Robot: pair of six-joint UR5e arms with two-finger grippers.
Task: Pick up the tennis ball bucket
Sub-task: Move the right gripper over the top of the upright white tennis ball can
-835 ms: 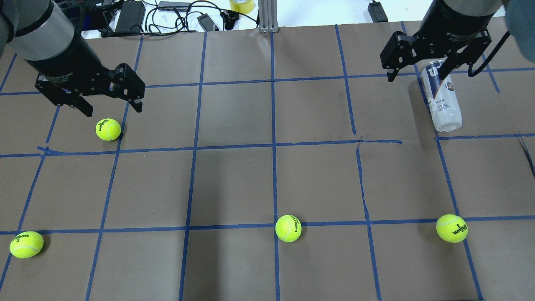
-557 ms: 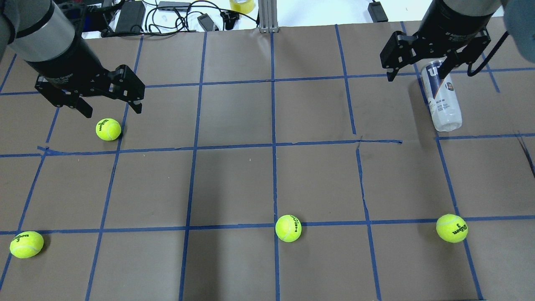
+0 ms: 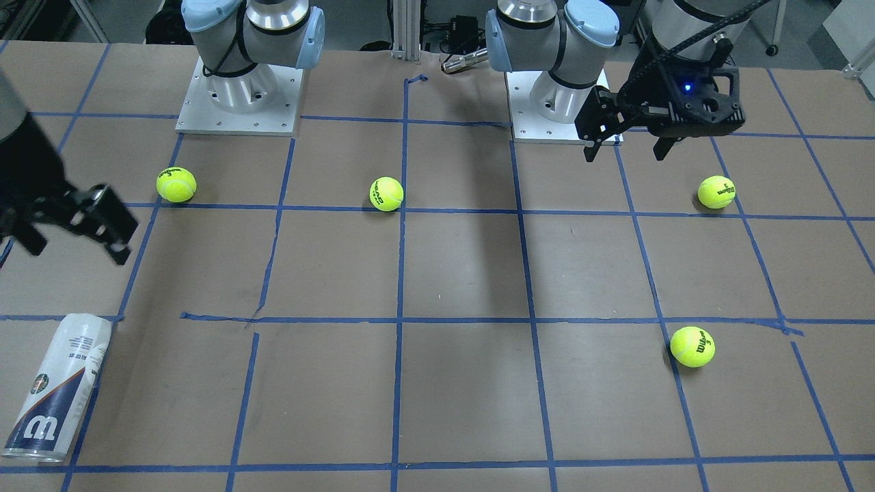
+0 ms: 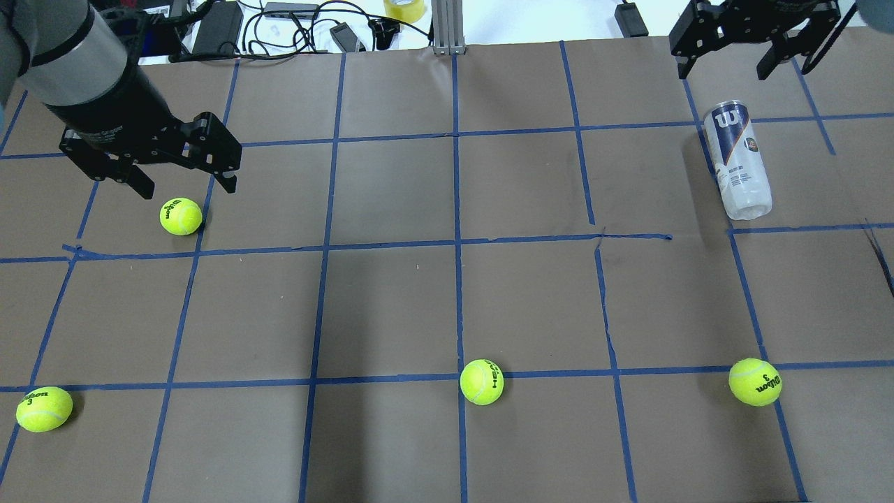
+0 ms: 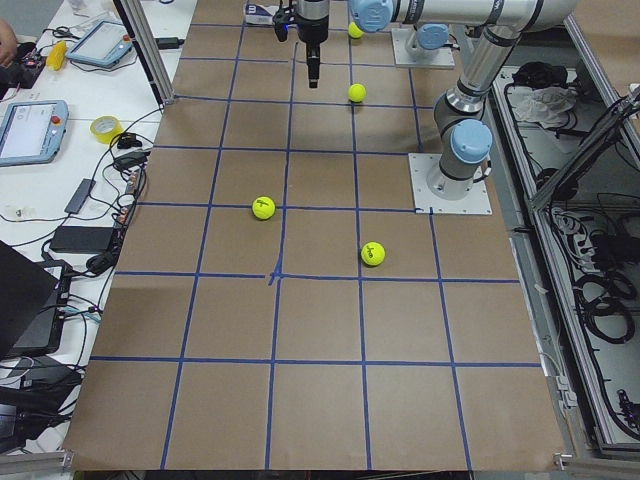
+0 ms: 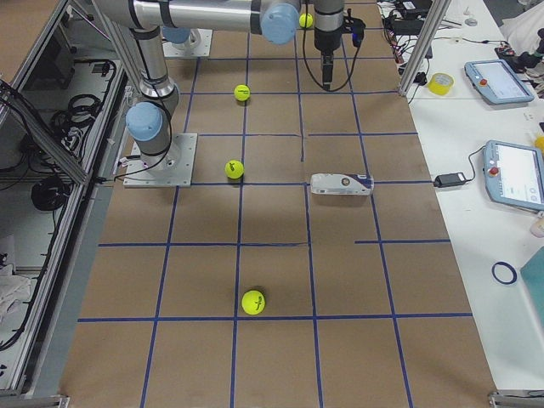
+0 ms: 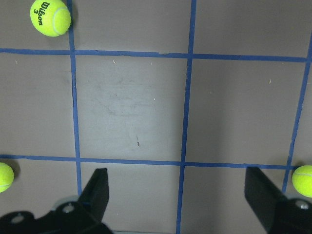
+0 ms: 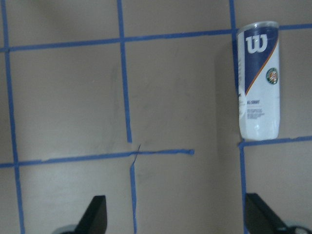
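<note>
The tennis ball bucket is a slim clear can with a white and navy "W" label. It lies on its side on the brown table, at the right in the overhead view. It also shows in the front view, the right side view and the right wrist view. My right gripper is open and empty. It hangs high, past the can's logo end and apart from it. My left gripper is open and empty, high above the table, with a tennis ball just below it in the overhead view.
Three more tennis balls lie on the table, at the near left, the near middle and the near right. Cables, a tape roll and a metal post stand along the far edge. The arm bases are on the robot's side.
My right gripper has moved up the overhead view, off the can's logo end, and the whole can now shows. The can, the balls and my left gripper have not moved.
</note>
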